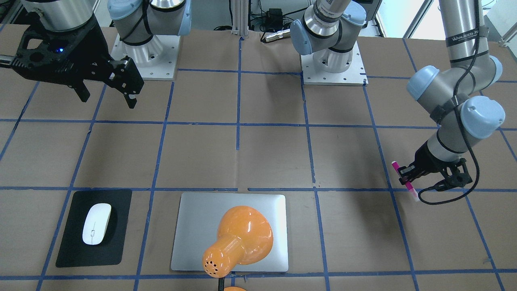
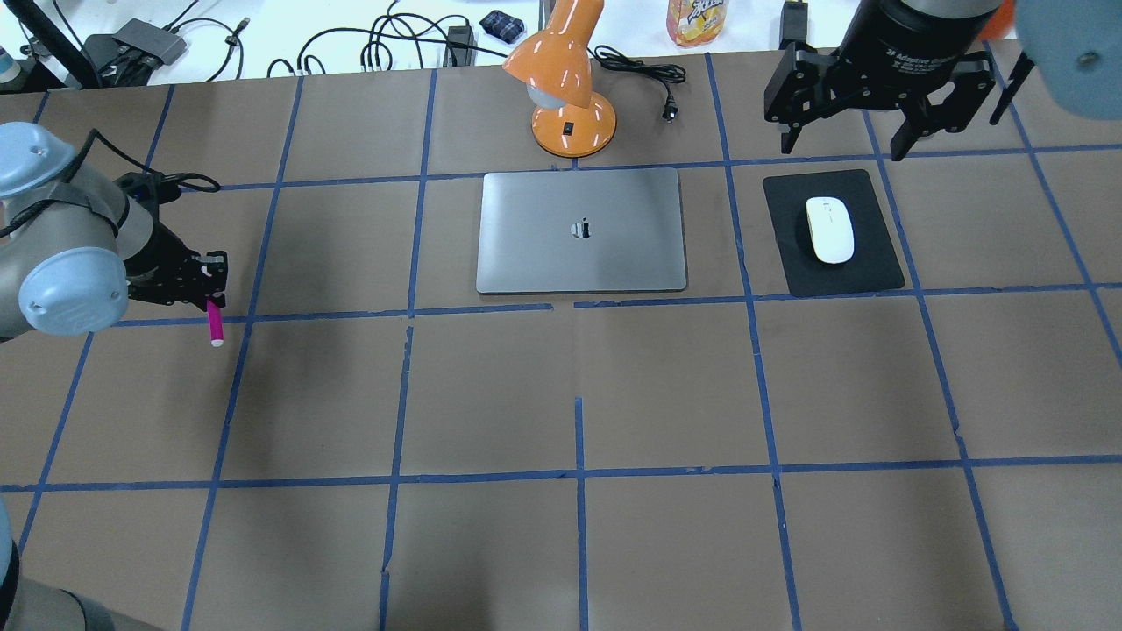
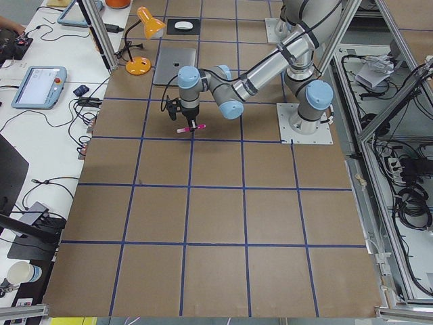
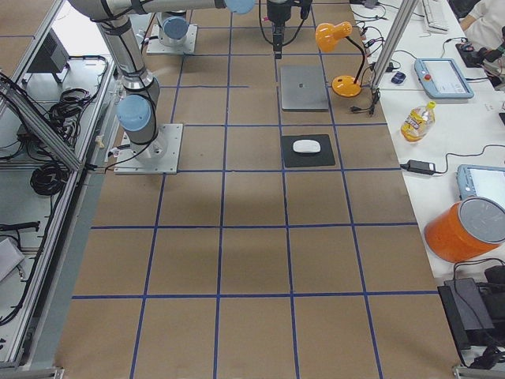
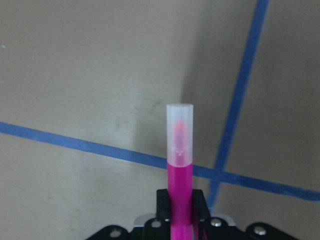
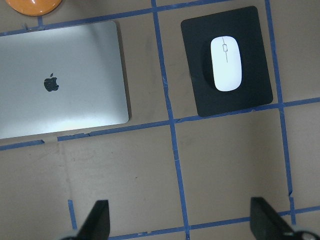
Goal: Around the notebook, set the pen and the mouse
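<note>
The pink pen (image 2: 214, 322) sticks out from between the fingers of my left gripper (image 2: 207, 285), which is shut on it low over the table's left side. Its pale end (image 5: 179, 135) points toward the wrist camera's side. Far to its right, at the table's middle back, lies the silver notebook (image 2: 578, 254). The white mouse (image 2: 829, 229) rests on a black mat (image 2: 868, 273) to the right of the notebook. My right gripper (image 2: 843, 145) hangs open and empty, high above the table in front of the mat; the mouse (image 6: 226, 63) and notebook (image 6: 70, 105) both show below it.
An orange desk lamp (image 2: 570, 88) stands just behind the notebook, and in the front-facing view its shade (image 1: 242, 238) covers part of the lid. Cables, a bottle and tablets lie on the white bench (image 2: 351, 26) beyond the table's far edge. Blue tape lines grid the brown tabletop (image 2: 578, 394).
</note>
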`<state>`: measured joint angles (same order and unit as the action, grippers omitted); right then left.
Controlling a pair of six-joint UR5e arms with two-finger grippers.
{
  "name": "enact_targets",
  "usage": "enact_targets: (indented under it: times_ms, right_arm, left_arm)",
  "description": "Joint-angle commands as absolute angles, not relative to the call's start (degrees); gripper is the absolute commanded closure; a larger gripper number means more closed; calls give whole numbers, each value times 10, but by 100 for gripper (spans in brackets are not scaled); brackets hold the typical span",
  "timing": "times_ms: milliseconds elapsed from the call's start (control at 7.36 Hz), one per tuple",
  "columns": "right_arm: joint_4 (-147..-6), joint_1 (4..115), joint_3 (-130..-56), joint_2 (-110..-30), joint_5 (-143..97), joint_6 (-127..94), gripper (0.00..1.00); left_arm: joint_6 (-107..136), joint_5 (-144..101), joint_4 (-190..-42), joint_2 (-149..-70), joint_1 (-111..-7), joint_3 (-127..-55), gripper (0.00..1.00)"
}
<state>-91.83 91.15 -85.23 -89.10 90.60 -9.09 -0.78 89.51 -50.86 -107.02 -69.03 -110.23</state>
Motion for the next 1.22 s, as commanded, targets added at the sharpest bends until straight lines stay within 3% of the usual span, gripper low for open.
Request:
enact_targets:
  times_ms: [0,1087]
  right_arm:
    - [-917,913,-856,-892,907,-90,0]
    - [-922,913,-861,-889,902,-81,0]
  left_arm:
    - [86,889,-505,-1067,-750,-1104,100]
    - [750,888,-441,-1095,-1013,-1105,100]
